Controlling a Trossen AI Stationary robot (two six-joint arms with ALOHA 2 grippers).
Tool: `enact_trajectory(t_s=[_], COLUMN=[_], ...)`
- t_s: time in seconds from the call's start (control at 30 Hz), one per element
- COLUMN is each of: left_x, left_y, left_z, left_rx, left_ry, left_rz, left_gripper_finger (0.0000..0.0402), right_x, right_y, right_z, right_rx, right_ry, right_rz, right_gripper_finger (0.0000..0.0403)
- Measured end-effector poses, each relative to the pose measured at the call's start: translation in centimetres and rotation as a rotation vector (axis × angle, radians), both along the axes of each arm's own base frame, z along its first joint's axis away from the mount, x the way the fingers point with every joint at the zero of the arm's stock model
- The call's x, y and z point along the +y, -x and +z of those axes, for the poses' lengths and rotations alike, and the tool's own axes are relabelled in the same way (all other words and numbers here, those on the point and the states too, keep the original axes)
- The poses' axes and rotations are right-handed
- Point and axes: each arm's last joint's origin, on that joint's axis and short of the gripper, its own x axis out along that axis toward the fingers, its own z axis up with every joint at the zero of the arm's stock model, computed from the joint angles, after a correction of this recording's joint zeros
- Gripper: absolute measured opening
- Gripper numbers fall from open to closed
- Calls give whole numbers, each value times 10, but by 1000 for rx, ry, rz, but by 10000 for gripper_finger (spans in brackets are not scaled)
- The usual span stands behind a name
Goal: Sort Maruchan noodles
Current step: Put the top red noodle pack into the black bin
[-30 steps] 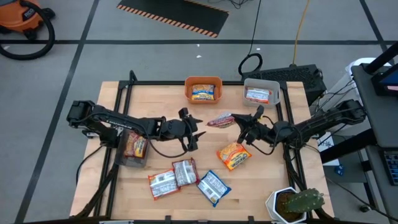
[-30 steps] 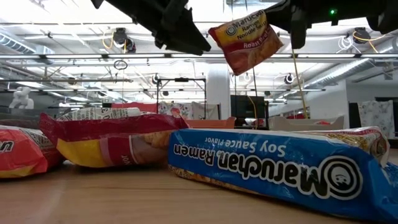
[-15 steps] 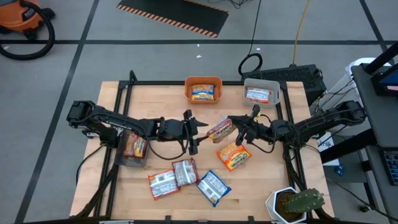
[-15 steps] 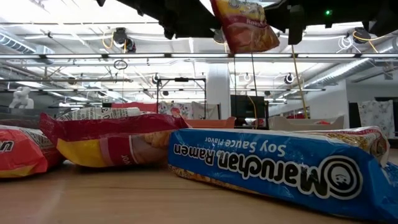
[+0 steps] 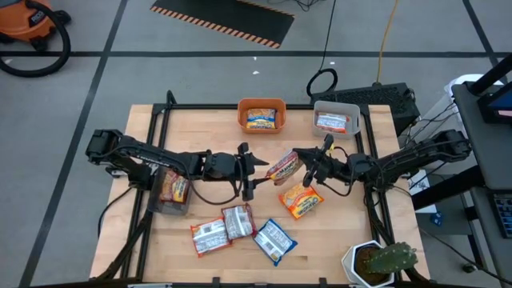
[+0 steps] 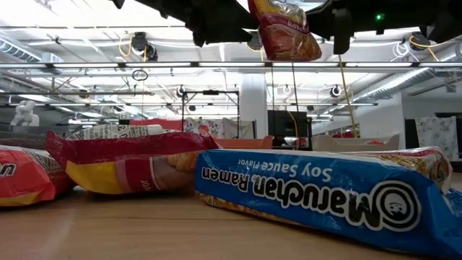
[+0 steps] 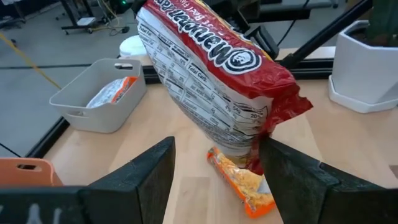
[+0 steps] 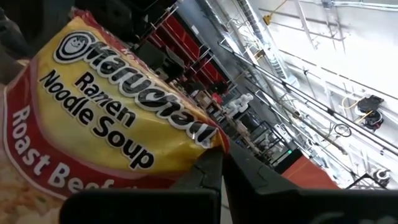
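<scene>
A dark red-brown Roast Beef packet of Maruchan noodles hangs in the air over the middle of the table, with my right gripper shut on it. In the low view the packet shows high above the table. My left gripper faces it from the table's left, open. Its fingers stand on either side of the packet's free end. Whether one finger brushes that end, I cannot tell. On the table lie an orange packet, two silver-red ones and a blue-white one. My right gripper pinches the packet between its two shut fingers at an edge near one corner. The fingers come about level from the table's right. The packet is lifted clear of the table and tilted, its printed front toward my right wrist, its far end reaching toward my left gripper.
At the far edge an orange bin holds a blue-and-yellow packet and a grey bin holds a silver-red one. A clear bin at the left holds a red-brown packet. A potted cactus stands at the near right corner.
My right gripper has rolled, bringing the red-brown packet a little toward the table's near edge; it has tilted to show more of its face upward. My left gripper has tipped up toward level, so its open fingers now flank the packet's free end.
</scene>
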Motion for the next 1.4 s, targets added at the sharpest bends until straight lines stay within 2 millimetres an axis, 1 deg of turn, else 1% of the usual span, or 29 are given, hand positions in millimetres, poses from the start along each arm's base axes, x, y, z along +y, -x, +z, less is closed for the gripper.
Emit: enact_trajectory(t_s=[0.07,0.23,0.47,0.63,0.77,0.87,1.0,1.07,1.4], left_x=[0,-1,-1,3,1,-1,5,7,8], left_y=[0,0,0,-2,-12,-24,-35,-37,-38], left_z=[0,0,1,4,-4,-13,-24,-27,-29], left_rx=[-1,-2,-15,-70,-103,-175,-226,-224,-219], left_ry=[20,26,32,35,23,16,-41,-67,-92], left_rz=[8,7,25,131,126,115,208,219,198], left_gripper_finger=[240,240,240,239,239,239,239,239,239], right_x=[0,-2,-2,-1,-1,-1,1,1,1], right_y=[0,1,2,2,2,2,1,1,1], right_z=[0,1,3,6,7,8,4,6,5], right_rx=[3,3,-22,-84,-98,-119,-103,-120,-113], right_ry=[9,10,0,-66,-78,-102,-118,-121,-126], right_rz=[-8,-90,-82,-28,-21,-5,52,61,66], right_gripper_finger=[0,0,0,0,0,0,0,0,0])
